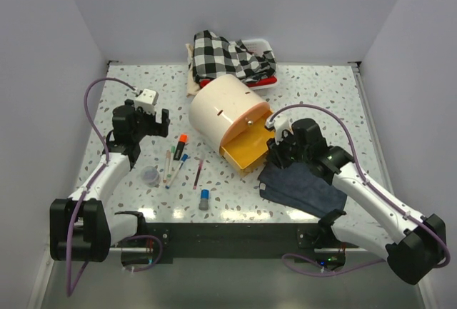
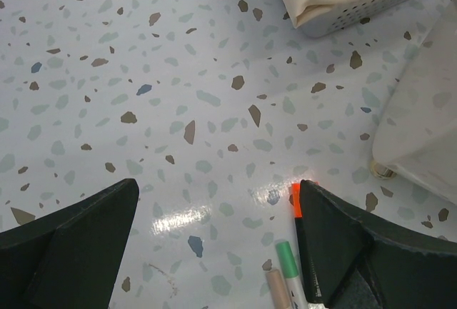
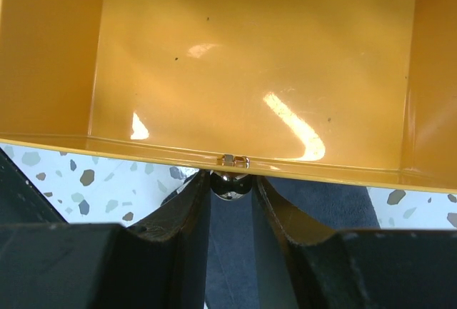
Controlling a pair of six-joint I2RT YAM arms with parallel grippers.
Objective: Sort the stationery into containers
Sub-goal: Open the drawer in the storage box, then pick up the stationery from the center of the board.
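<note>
The cream drum cabinet (image 1: 218, 109) lies on its side with one yellow drawer (image 1: 245, 148) pulled out. My right gripper (image 1: 274, 153) is shut on that drawer's small brass knob (image 3: 230, 183); the drawer's inside (image 3: 250, 59) looks empty. My left gripper (image 1: 148, 121) is open and empty, well above the table beside the orange-capped marker (image 1: 182, 140). In the left wrist view the marker (image 2: 295, 203) shows beside the right finger (image 2: 343, 245), with a green-capped pen (image 2: 288, 257) and a beige bit (image 2: 276, 286) beside it. Thin pens (image 1: 171, 168), a dark red pencil (image 1: 198, 173), a blue-capped tube (image 1: 204, 198) and a clear pot (image 1: 150, 175) lie loose.
A dark blue cloth (image 1: 300, 188) lies under my right gripper, in front of the drawer. A white tray (image 1: 263, 41) with checked fabric (image 1: 227, 56) stands at the back behind the cabinet. The cabinet's foot (image 2: 421, 138) and the tray (image 2: 357, 6) show in the left wrist view.
</note>
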